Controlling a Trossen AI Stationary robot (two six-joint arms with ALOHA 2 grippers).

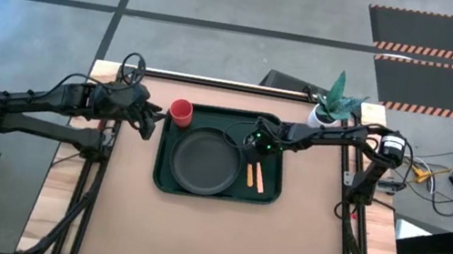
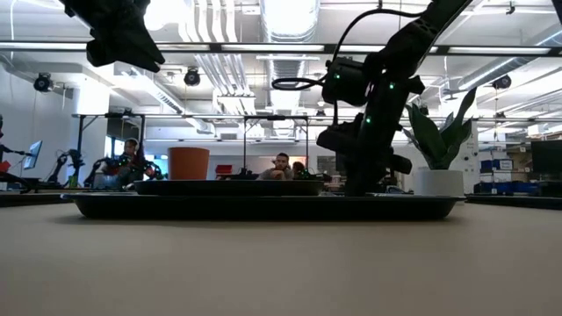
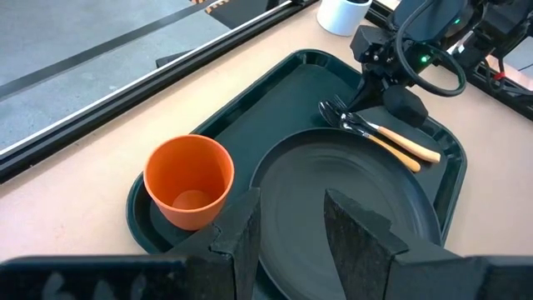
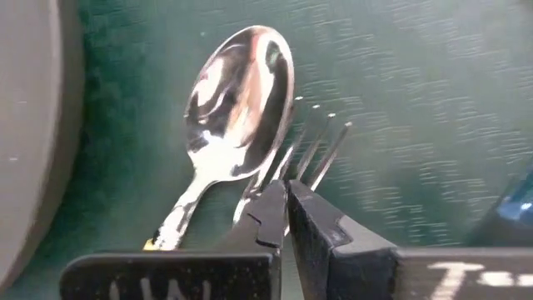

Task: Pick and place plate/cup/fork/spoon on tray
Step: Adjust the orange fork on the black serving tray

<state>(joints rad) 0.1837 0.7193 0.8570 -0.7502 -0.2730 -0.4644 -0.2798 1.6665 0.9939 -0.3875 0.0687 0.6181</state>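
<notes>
R gripper (image 4: 286, 218) was low over the large dark green rectangular tray (image 1: 165, 177), fingers pressed together w/ tips at the neck of the orange-handled fork (image 4: 310, 154); whether it pinched the fork couldn't be told. Orange-handled spoon (image 4: 237, 92) lay just beside it. Round dark grey plate (image 1: 202, 162) and small red cup (image 1: 181, 111) sat on tray. L gripper (image 3: 290, 218) hung spread, empty, above the tray's cup end.

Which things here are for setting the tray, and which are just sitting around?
For the job:
tray
plate
cup
fork
spoon

Just sitting around:
white pot with a green plant
</notes>
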